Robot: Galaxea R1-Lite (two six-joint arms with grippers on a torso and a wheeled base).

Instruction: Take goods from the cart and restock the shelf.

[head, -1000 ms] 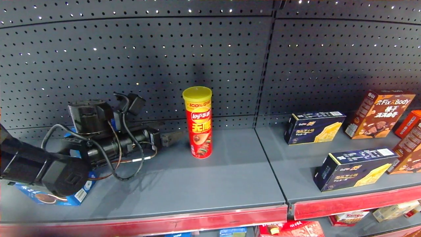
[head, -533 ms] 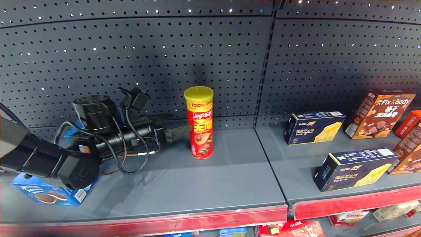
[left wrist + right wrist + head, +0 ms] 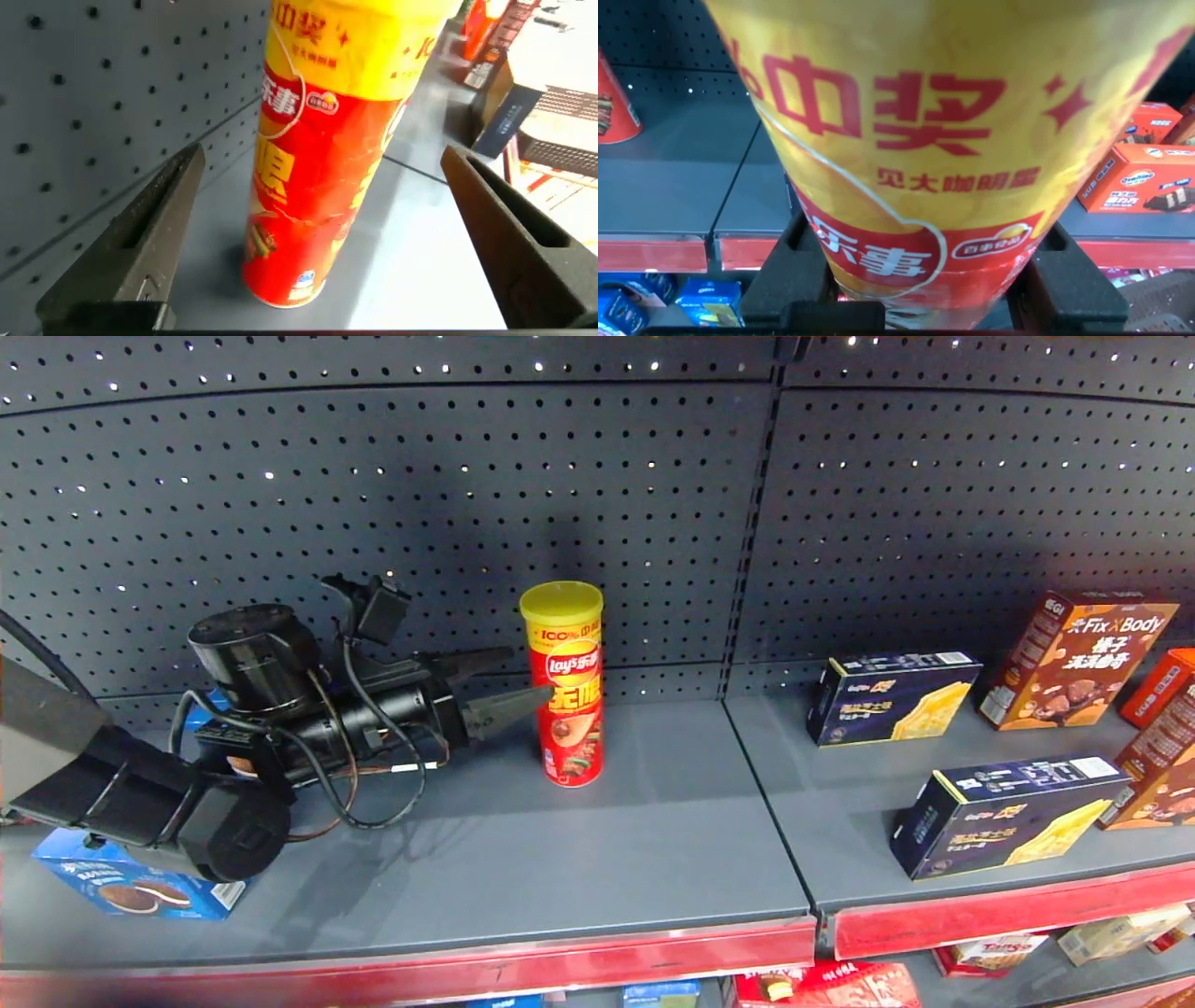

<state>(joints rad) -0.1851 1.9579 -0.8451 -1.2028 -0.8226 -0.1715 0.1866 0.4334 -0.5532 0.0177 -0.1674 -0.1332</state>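
Watching left gripper (image 3: pixel 529 672): fingers (image 3: pixel 140 252) wide, straddling can (image 3: pixel 563 686), apart from it as far as you can see. Can upright on shelf (image 3: pixel 597 840), near back panel (image 3: pixel 373 476). Tall, narrow base, so likely tips easily. Risk: you pull arm back crooked, finger clips can, topples it. Retreat straight. Right gripper (image 3: pixel 929 275) clamped on second can (image 3: pixel 906 140); bringing it in too close could knock first one.

Grey shelf (image 3: pixel 560 859) with can (image 3: pixel 563 681), boxes (image 3: pixel 1004 826)
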